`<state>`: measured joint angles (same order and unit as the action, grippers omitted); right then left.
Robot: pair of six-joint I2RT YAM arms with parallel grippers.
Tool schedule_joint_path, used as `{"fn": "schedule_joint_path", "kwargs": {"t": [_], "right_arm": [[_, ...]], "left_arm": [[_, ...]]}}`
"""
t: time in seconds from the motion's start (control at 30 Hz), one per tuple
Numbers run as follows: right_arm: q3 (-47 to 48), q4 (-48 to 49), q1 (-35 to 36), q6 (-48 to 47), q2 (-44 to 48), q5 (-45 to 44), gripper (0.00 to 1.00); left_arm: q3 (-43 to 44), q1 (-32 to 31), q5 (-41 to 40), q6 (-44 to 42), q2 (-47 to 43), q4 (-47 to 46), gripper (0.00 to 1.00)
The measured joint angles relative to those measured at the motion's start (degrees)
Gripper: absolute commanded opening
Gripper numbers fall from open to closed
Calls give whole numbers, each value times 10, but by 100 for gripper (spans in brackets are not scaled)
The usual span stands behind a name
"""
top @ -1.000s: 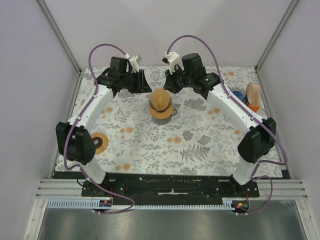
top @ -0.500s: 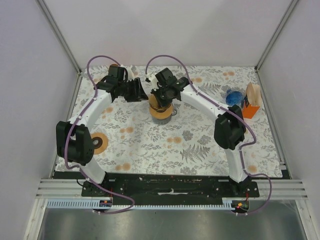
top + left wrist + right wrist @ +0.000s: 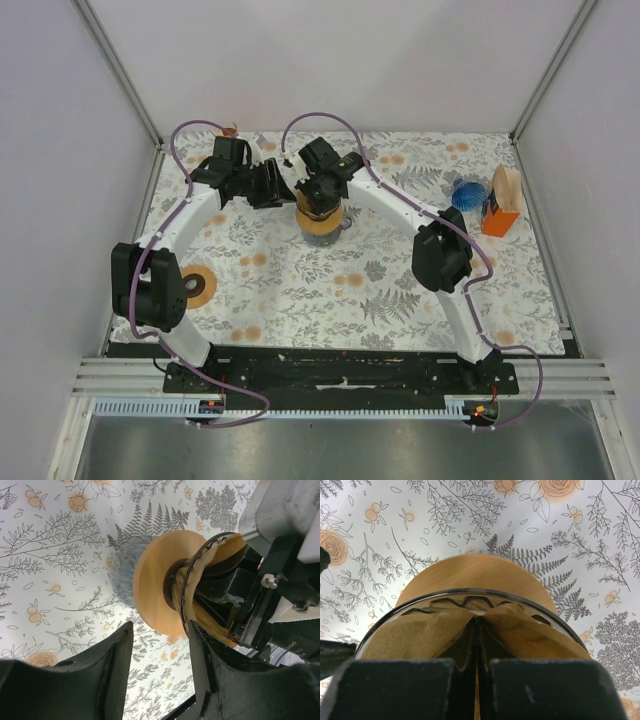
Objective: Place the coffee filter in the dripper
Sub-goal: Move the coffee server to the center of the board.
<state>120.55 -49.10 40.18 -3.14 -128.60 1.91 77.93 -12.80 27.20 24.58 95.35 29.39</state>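
The glass dripper (image 3: pixel 323 226) on its round wooden base (image 3: pixel 475 575) stands at the table's back middle. The brown paper coffee filter (image 3: pixel 415 635) sits inside the glass rim (image 3: pixel 470 594). My right gripper (image 3: pixel 477 626) is shut, and its tips are pushed down into the filter, which creases around them. From above, the right gripper (image 3: pixel 318 192) covers most of the filter. My left gripper (image 3: pixel 272 186) stands open just left of the dripper and holds nothing. In the left wrist view, the left gripper (image 3: pixel 160 672) faces the dripper's wooden base (image 3: pixel 155 592) side-on and is apart from it.
A blue object (image 3: pixel 465 193) and an orange box (image 3: pixel 503 208) stand at the back right. A flat wooden ring with a dark centre (image 3: pixel 200 286) lies at the left, near the left arm's elbow. Walls close in on three sides.
The right arm came down from behind the dripper to above it. Its jaws shut and pressed the domed filter down inside. The left gripper opened wider and stayed beside the dripper.
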Motion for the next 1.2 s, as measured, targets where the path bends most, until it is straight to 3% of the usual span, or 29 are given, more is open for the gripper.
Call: {"fn": "schedule_joint_path", "kwargs": {"t": [0.33,0.77,0.97,1.1,1.2], "right_arm": [[33,-35,-19,-12,-21,-39,0],[26,-37,-221,-38,-16,-83,0],[34,-42,-270,-51,-18,-85,0],[50,-46,-272,-65,-23,-82,27],[55,-48,-268,-75,-24,-76,33]], "left_arm": [[12,2,4,3,-1,-3,56],[22,2,4,3,-1,-3,56],[23,2,4,3,-1,-3,56],[24,2,4,3,-1,-3,56],[24,2,4,3,-1,-3,56]]}}
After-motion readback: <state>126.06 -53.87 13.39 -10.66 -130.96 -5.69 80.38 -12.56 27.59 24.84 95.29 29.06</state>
